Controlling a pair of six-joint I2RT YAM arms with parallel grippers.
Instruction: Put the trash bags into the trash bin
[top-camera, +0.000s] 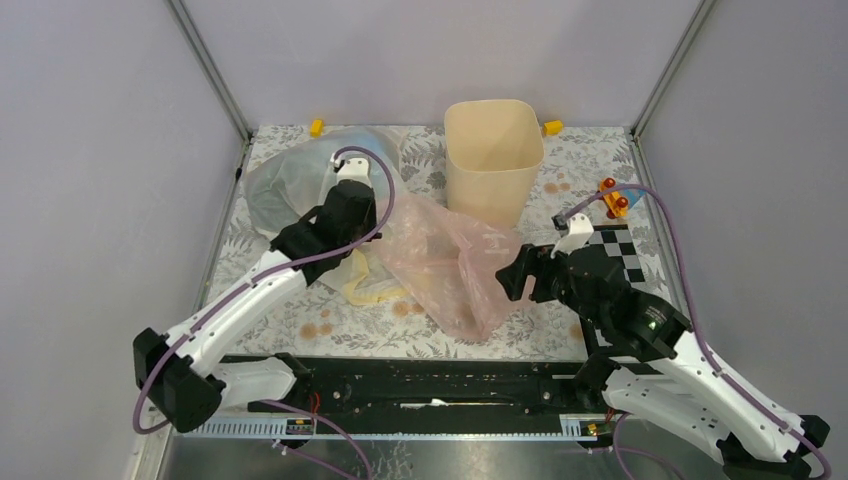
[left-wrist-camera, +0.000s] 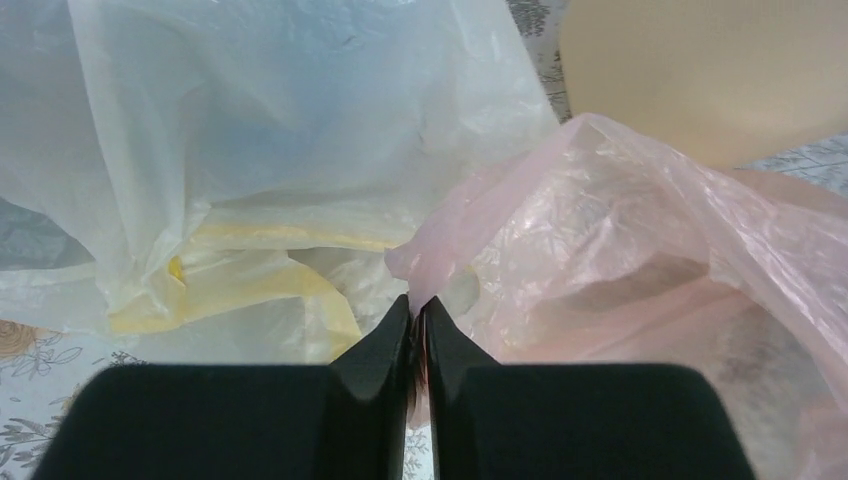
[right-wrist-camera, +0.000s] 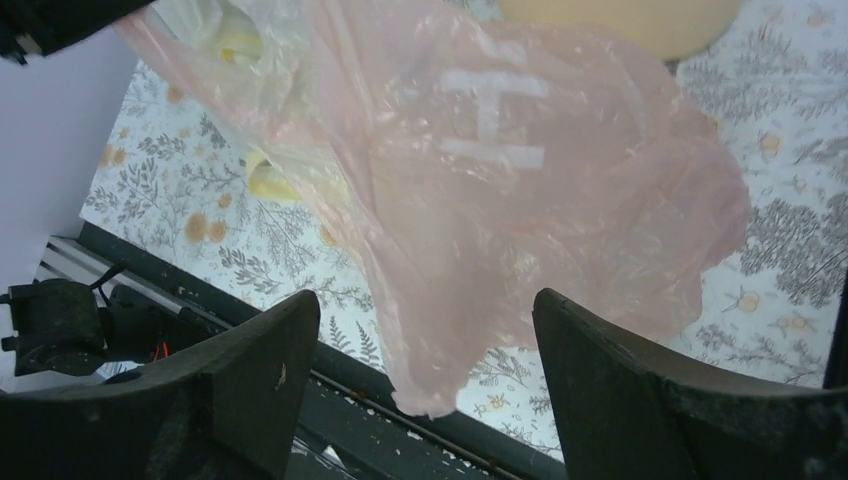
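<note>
One floral table (top-camera: 585, 165): left hand (left-wrist-camera: 415, 305) pinches pink bag (top-camera: 450, 270); right hand (right-wrist-camera: 425, 310) wide open, empty.

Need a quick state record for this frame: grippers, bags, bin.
left gripper: shut on pink trash bag edge, holding it up
right gripper: open, facing that bag's hanging lower end
yellow trash bag: on table, beside the pink one
bluish-clear trash bag: on table, far left
trash bin: upright, no bag inside
</note>
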